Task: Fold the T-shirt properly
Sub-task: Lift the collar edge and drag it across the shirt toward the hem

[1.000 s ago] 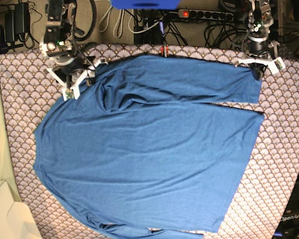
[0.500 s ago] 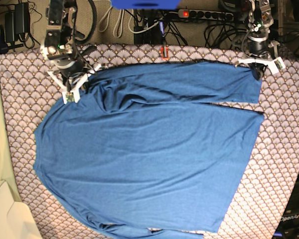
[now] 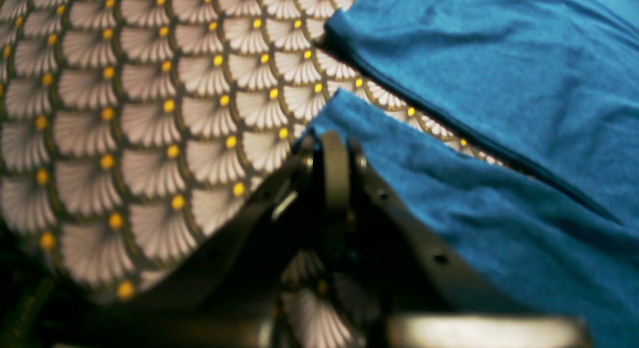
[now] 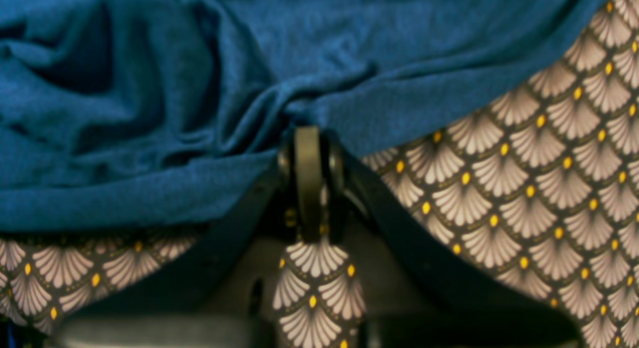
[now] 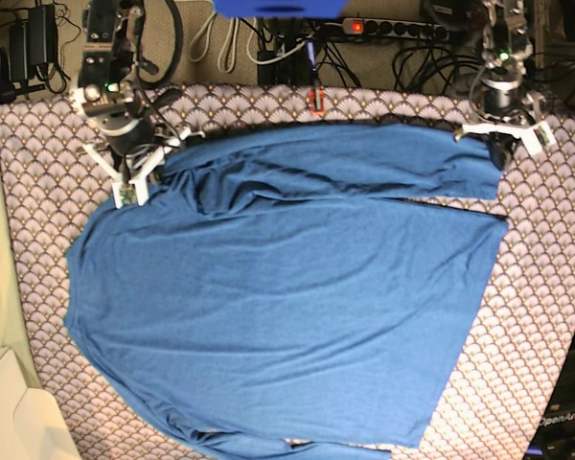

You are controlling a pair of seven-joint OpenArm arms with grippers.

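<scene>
The blue T-shirt (image 5: 287,307) lies spread over most of the table, with one long sleeve (image 5: 364,158) folded across its far part. My right gripper (image 5: 153,158) is at the far left, shut on a bunched fold of the T-shirt (image 4: 150,63). In the right wrist view the fabric puckers right at the right gripper (image 4: 308,138). My left gripper (image 5: 499,146) is at the far right, shut on the sleeve's end. In the left wrist view the left gripper (image 3: 333,148) pinches a corner of the T-shirt (image 3: 499,63).
The scallop-patterned table cloth (image 5: 38,163) shows around the shirt on all sides. Cables and a power strip (image 5: 393,29) lie behind the table. A small red object (image 5: 316,99) sits at the far edge. A cream surface (image 5: 10,412) is at the near left.
My right gripper has shut on the shirt's far-left part. The sleeve's far edge has slid toward the near side. The left arm has shifted slightly.
</scene>
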